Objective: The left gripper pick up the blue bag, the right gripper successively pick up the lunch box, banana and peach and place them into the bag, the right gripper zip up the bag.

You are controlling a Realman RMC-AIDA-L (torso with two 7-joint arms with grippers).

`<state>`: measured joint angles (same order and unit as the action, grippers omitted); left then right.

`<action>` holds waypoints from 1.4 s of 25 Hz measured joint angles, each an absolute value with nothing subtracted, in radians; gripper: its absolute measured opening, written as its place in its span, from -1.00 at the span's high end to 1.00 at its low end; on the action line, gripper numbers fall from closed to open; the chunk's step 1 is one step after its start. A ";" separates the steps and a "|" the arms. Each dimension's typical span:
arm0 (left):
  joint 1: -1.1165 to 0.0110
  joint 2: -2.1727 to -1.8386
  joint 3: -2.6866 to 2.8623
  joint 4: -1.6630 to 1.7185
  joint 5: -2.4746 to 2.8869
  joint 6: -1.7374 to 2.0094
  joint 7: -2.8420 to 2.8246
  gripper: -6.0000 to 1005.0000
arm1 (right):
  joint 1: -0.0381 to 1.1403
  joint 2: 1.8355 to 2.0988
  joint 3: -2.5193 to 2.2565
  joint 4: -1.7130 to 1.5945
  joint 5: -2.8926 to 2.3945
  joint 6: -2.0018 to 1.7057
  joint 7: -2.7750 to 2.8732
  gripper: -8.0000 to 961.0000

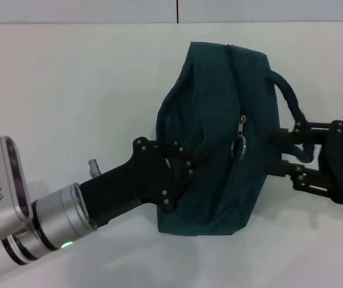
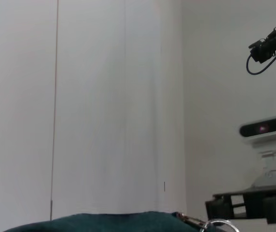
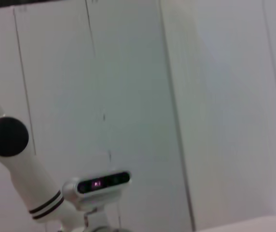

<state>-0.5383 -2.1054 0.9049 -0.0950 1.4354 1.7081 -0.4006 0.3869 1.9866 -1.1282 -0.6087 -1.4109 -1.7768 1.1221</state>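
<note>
Fabric folds bunch where the left tool [image 1: 186, 163] pinches the blue bag's [image 1: 219, 186] side on the white bench [image 1: 69, 90]. The right tool [image 1: 288, 153] is open around its far handle [image 1: 288, 99]. Soft and probably floppy, the bag is best held by its handles.

We cannot see inside the blue bag [image 1: 219, 138], so any contents are hidden. The right claw [image 1: 277, 153] is cut off by the edge at 3 o'clock, its fingertips masked against the bag; the left claw [image 1: 190, 161] fingertips blend into fabric too.
</note>
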 joint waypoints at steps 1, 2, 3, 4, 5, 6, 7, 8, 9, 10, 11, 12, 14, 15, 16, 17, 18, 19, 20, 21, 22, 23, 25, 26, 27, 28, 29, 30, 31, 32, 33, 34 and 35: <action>-0.538 -2.106 0.905 -0.095 1.435 1.708 -0.401 0.88 | 0.383 1.987 -1.122 -0.610 -1.413 -1.783 1.121 0.01; -0.539 -2.107 0.905 -0.095 1.435 1.707 -0.400 0.88 | 0.383 1.986 -1.121 -0.610 -1.414 -1.786 1.121 0.01; -0.539 -2.107 0.905 -0.095 1.435 1.707 -0.400 0.88 | 0.383 1.985 -1.120 -0.610 -1.416 -1.790 1.121 0.02; -0.540 -2.108 0.905 -0.095 1.435 1.707 -0.400 0.88 | 0.383 1.983 -1.121 -0.610 -1.417 -1.794 1.120 0.02; -0.541 -2.108 0.905 -0.095 1.435 1.707 -0.400 0.88 | 0.383 1.983 -1.122 -0.610 -1.418 -1.796 1.120 0.02; -0.543 -2.108 0.905 -0.095 1.435 1.707 -0.400 0.88 | 0.384 1.982 -1.124 -0.611 -1.422 -1.799 1.120 0.02; -0.546 -2.108 0.905 -0.095 1.435 1.707 -0.400 0.88 | 0.386 1.983 -1.126 -0.611 -1.430 -1.802 1.120 0.02; -0.548 -2.108 0.905 -0.095 1.435 1.707 -0.400 0.88 | 0.388 1.985 -1.129 -0.611 -1.442 -1.805 1.119 0.02; -0.549 -2.108 0.905 -0.095 1.436 1.707 -0.400 0.88 | 0.391 1.986 -1.129 -0.612 -1.454 -1.808 1.118 0.02; -0.550 -2.108 0.904 -0.095 1.436 1.707 -0.400 0.88 | 0.394 1.990 -1.129 -0.613 -1.467 -1.811 1.118 0.02; -0.550 -2.108 0.904 -0.095 1.435 1.707 -0.400 0.88 | 0.398 1.994 -1.130 -0.616 -1.481 -1.814 1.117 0.02; -0.550 -2.108 0.904 -0.095 1.435 1.707 -0.400 0.88 | 0.403 2.001 -1.130 -0.619 -1.493 -1.815 1.117 0.02; -0.549 -2.108 0.903 -0.095 1.435 1.707 -0.400 0.88 | 0.406 2.005 -1.130 -0.621 -1.497 -1.811 1.118 0.02; -0.549 -2.108 0.903 -0.095 1.435 1.707 -0.400 0.88 | 0.410 2.008 -1.130 -0.620 -1.498 -1.804 1.121 0.02; -0.548 -2.108 0.903 -0.095 1.435 1.707 -0.400 0.88 | 0.412 2.009 -1.131 -0.619 -1.498 -1.800 1.122 0.02; -0.546 -2.108 0.903 -0.095 1.435 1.707 -0.400 0.88 | 0.414 2.010 -1.130 -0.617 -1.498 -1.793 1.124 0.02; -0.544 -2.108 0.903 -0.095 1.435 1.707 -0.400 0.88 | 0.415 2.010 -1.129 -0.615 -1.496 -1.787 1.125 0.02; -0.543 -2.108 0.903 -0.095 1.435 1.707 -0.400 0.88 | 0.416 2.011 -1.129 -0.614 -1.495 -1.783 1.126 0.02; -0.542 -2.108 0.903 -0.095 1.435 1.707 -0.400 0.88 | 0.419 2.012 -1.129 -0.613 -1.493 -1.777 1.129 0.02; -0.542 -2.108 0.903 -0.095 1.434 1.707 -0.400 0.88 | 0.421 2.012 -1.129 -0.612 -1.493 -1.771 1.134 0.02; -0.543 -2.108 0.903 -0.095 1.434 1.707 -0.400 0.88 | 0.424 2.012 -1.129 -0.611 -1.493 -1.762 1.146 0.02; -0.543 -2.108 0.903 -0.095 1.434 1.707 -0.400 0.88 | 0.426 2.012 -1.129 -0.611 -1.494 -1.753 1.159 0.02; -0.544 -2.108 0.903 -0.095 1.434 1.707 -0.400 0.88 | 0.427 2.013 -1.127 -0.611 -1.494 -1.739 1.178 0.02; -0.543 -2.108 0.903 -0.095 1.434 1.707 -0.400 0.88 | 0.427 2.013 -1.126 -0.611 -1.494 -1.735 1.180 0.02; -0.543 -2.108 0.903 -0.095 1.434 1.706 -0.400 0.88 | 0.427 2.013 -1.125 -0.610 -1.492 -1.735 1.179 0.02; -0.543 -2.108 0.903 -0.095 1.434 1.705 -0.400 0.88 | 0.427 2.013 -1.125 -0.609 -1.491 -1.737 1.177 0.02; -0.543 -2.108 0.903 -0.095 1.434 1.702 -0.400 0.88 | 0.427 2.014 -1.129 -0.611 -1.490 -1.745 1.173 0.02; -0.545 -2.108 0.904 -0.095 1.434 1.699 -0.400 0.88 | 0.429 2.016 -1.132 -0.612 -1.488 -1.750 1.171 0.02; -0.545 -2.108 0.903 -0.095 1.434 1.697 -0.400 0.88 | 0.435 2.019 -1.136 -0.613 -1.487 -1.755 1.170 0.02; -0.546 -2.108 0.904 -0.095 1.434 1.697 -0.400 0.88 | 0.442 2.020 -1.138 -0.611 -1.486 -1.754 1.170 0.02; -0.547 -2.108 0.903 -0.095 1.434 1.696 -0.400 0.88 | 0.450 2.021 -1.139 -0.607 -1.486 -1.749 1.172 0.02; -0.548 -2.108 0.903 -0.095 1.434 1.696 -0.400 0.88 | 0.457 2.021 -1.138 -0.600 -1.485 -1.742 1.175 0.02; -0.548 -2.108 0.903 -0.095 1.435 1.701 -0.400 0.88 | 0.460 2.021 -1.137 -0.597 -1.485 -1.735 1.178 0.02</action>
<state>-0.5476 -2.1076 0.9035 -0.0951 1.4348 1.7010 -0.4002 0.4603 2.0214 -1.1365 -0.5968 -1.4845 -1.7352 1.1776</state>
